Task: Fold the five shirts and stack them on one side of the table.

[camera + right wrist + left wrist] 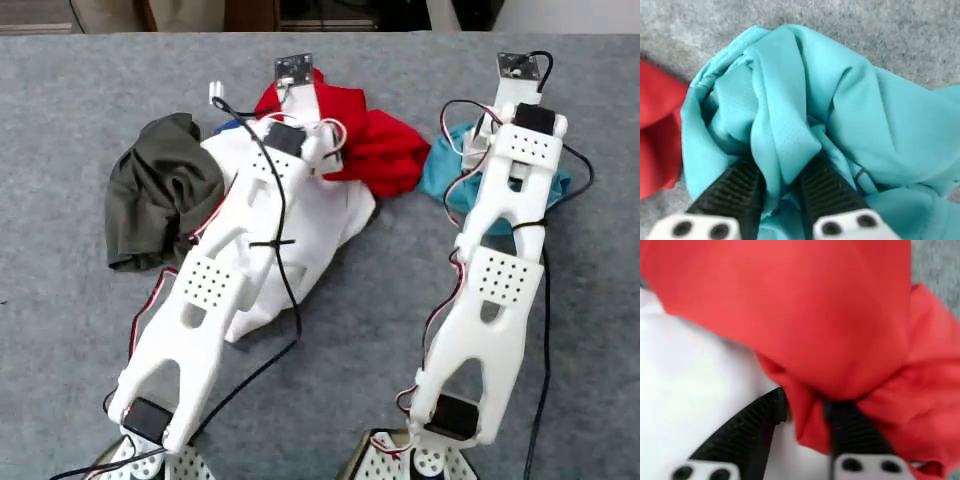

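Observation:
A crumpled red shirt (385, 145) lies at the back middle of the grey table, partly on a white shirt (330, 215). My left gripper (805, 407) is closing on a fold of the red shirt (805, 315), with the white shirt (695, 395) beside it. A teal shirt (443, 178) is bunched at the back right under the right arm. My right gripper (782, 172) is shut on a ridge of the teal shirt (790, 100). An olive shirt (160, 195) sits in a heap at the left. A bit of blue cloth (228, 127) peeks out behind the white shirt.
The grey table (80, 330) has bare room at the front left, at the far right and between the two arms. Loose cables run along both arms. The table's back edge (120, 34) lies just behind the shirts.

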### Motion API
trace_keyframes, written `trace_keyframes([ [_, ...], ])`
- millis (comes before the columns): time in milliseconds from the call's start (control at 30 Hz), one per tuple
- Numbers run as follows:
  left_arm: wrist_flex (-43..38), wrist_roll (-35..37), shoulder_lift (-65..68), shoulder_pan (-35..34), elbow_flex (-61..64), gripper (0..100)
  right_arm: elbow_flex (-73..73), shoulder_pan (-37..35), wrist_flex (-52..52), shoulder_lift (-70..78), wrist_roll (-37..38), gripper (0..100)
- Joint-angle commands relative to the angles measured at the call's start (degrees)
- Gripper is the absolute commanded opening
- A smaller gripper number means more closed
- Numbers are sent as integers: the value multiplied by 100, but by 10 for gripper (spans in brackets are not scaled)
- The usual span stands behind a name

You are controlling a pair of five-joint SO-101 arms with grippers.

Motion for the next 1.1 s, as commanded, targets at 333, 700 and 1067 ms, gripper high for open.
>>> trace_keyframes([
  [333,2743,-413,-1719,-1574,-1398,19,-145,40,-220,-40,62,5],
  [700,2954,-993,-3055,-2523,-413,19,-145,31,-229,-40,62,5],
  [1067,2936,-1829,-4295,-1758,3859,91,-145,40,-308,-40,62,5],
])
